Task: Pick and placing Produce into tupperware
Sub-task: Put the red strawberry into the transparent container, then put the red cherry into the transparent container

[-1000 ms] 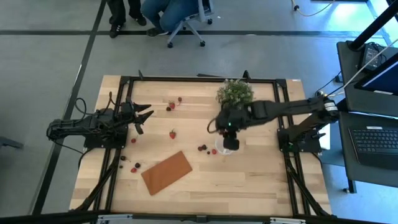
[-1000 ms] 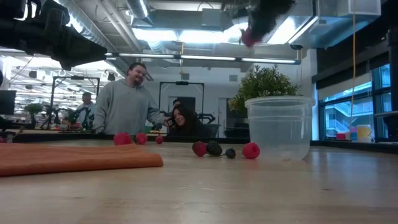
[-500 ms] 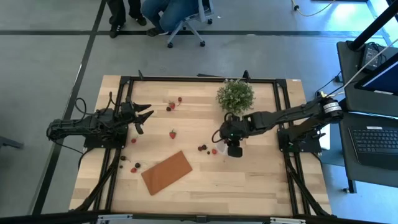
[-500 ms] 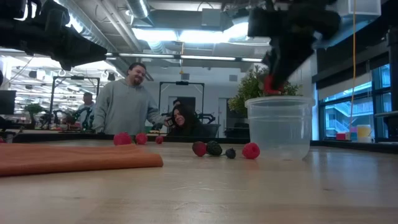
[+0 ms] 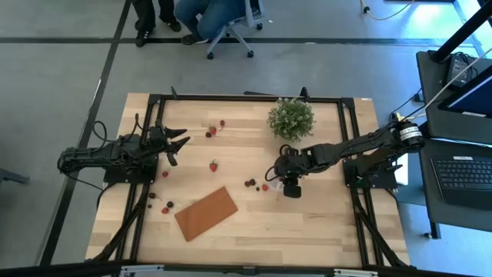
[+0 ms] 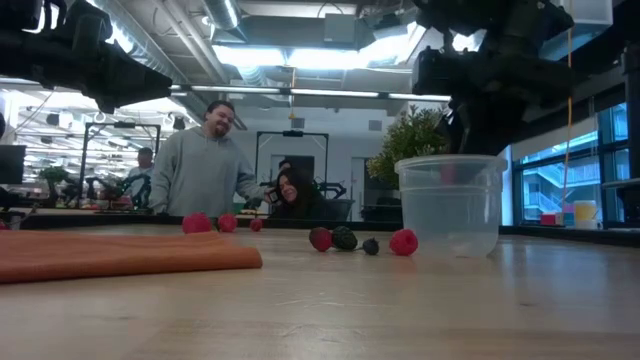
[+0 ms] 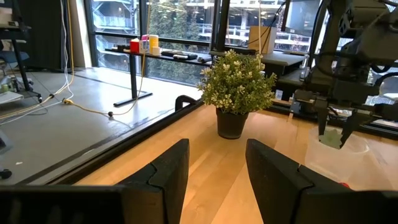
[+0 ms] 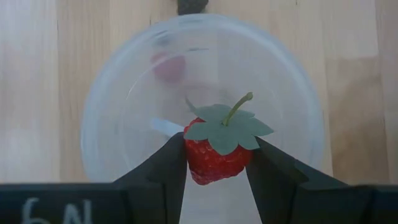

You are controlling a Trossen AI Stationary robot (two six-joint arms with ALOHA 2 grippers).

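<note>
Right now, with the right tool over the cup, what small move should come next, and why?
Probably open the right tool: it grips a red strawberry with green leaves directly above the small round clear plastic cup, so releasing should drop it inside.

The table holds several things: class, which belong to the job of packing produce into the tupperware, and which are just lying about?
Belongs to the job:
- strawberry gripped by the right gripper
- tupperware
- loose berries

Just lying about:
- potted plant
- brown cloth
- left gripper, waiting open
</note>
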